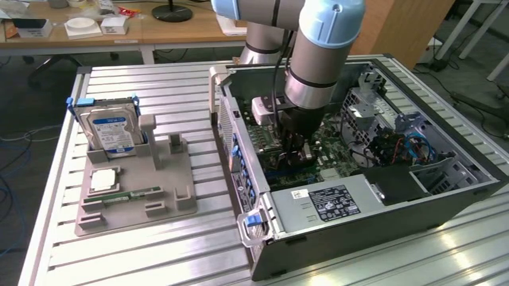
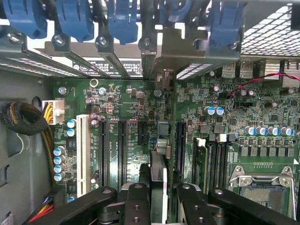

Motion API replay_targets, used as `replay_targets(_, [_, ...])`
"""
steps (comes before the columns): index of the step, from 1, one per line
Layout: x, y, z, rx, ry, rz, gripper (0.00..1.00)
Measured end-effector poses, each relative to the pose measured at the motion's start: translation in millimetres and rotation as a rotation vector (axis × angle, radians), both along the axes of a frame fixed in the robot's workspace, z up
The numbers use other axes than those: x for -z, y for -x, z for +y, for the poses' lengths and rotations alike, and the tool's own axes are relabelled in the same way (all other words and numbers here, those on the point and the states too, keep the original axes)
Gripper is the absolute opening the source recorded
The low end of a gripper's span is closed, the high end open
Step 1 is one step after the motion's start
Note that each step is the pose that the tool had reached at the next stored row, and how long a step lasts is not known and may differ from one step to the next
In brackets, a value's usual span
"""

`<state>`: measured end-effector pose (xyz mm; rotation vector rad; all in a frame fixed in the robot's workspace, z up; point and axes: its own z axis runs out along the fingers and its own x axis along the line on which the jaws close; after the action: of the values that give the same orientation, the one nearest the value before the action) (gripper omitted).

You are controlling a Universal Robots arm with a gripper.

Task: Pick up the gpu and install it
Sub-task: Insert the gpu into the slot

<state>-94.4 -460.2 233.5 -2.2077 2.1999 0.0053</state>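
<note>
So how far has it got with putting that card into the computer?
The pick-up looks done: the gripper is shut on the gpu, held edge-on, and the arm has it inside the open computer case. Right now the card stands over the motherboard, among the long black slots and in line with the rear bracket openings. I can't tell whether it is already seated in a slot.

Green motherboard [image 2: 140, 108]; blue clips [image 2: 123, 18]; black hand [image 2: 158, 197]; grey tray [image 1: 135, 196].
</note>
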Motion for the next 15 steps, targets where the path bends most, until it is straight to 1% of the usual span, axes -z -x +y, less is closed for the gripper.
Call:
replay_targets(5, [4.5,0.4,-0.1,0.000,0.0005,0.0001,0.27])
replay_targets(13, [5.0,0.9,0.0,0.000,-0.0003,-0.0002,0.27])
replay_targets(15, [5.2,2.5,0.0,-0.001,-0.0005,-0.0011,0.27])
